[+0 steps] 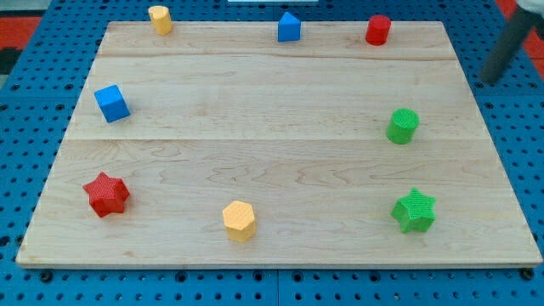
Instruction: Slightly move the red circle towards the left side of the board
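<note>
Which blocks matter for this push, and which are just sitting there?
In the job:
red circle, top right
my tip, off the board's right edge, right of and below the red circle

Lying about:
yellow heart
blue block
blue cube
green circle
red star
yellow hexagon
green star

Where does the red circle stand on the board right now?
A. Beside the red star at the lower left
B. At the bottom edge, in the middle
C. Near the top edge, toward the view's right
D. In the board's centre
C: the red circle stands by the board's top edge, right of the blue block.
</note>
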`<state>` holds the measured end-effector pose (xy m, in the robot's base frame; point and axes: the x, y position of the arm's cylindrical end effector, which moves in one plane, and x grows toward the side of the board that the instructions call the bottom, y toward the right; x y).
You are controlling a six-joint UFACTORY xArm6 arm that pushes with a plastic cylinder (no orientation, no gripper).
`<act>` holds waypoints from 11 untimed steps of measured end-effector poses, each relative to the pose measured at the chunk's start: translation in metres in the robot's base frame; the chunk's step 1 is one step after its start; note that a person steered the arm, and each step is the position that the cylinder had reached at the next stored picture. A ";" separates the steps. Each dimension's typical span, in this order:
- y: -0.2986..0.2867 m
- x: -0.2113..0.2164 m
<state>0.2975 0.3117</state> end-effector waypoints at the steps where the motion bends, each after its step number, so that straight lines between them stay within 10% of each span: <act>1: -0.053 -0.059; 11: -0.164 -0.102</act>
